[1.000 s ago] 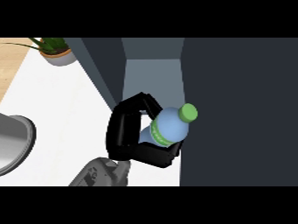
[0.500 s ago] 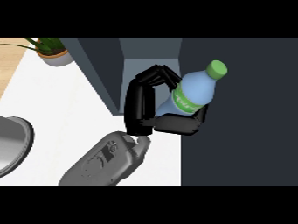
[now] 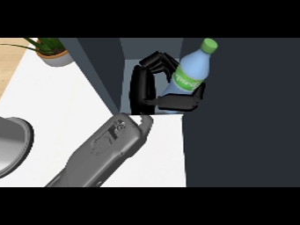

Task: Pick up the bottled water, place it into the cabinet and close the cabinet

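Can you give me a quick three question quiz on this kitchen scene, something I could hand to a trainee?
1. True or false: the hand in view is curled round the bottled water.
2. Multiple choice: what colour is the bottle's cap? A red; B green; C white.
3. Fill in the blank: the potted plant stands at the picture's upper ____ corner.

Key:
1. True. Fingers and thumb wrap the bottle, held at the cabinet opening.
2. B. The cap is green, like the band on the label.
3. Left. It stands at the back edge of the white counter, beside the cabinet.
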